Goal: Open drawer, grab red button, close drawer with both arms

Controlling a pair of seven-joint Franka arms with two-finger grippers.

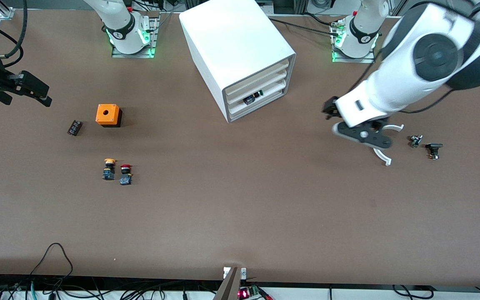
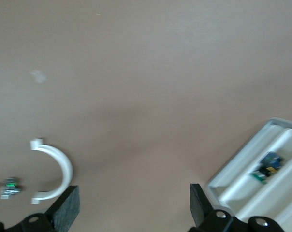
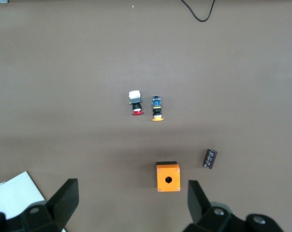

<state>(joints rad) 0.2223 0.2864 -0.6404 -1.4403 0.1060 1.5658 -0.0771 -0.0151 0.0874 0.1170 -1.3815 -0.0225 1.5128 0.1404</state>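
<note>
The white cabinet (image 1: 240, 54) stands at the table's middle, near the robot bases. Its middle drawer (image 1: 265, 86) sits flush with the other two. A small dark part shows through the cabinet's front, also in the left wrist view (image 2: 267, 166). The red-capped button (image 1: 126, 173) lies on the table toward the right arm's end, beside a yellow-capped one (image 1: 109, 168); it also shows in the right wrist view (image 3: 135, 104). My left gripper (image 1: 331, 110) is open and empty over bare table beside the cabinet's front (image 2: 134, 203). My right gripper (image 1: 42, 93) is open and empty, high over the right arm's end (image 3: 131, 200).
An orange box with a hole (image 1: 108, 115) and a small black part (image 1: 74, 127) lie farther from the front camera than the buttons. A white C-shaped piece (image 2: 59, 166) and two small parts (image 1: 415, 141) (image 1: 433, 150) lie under and beside the left hand.
</note>
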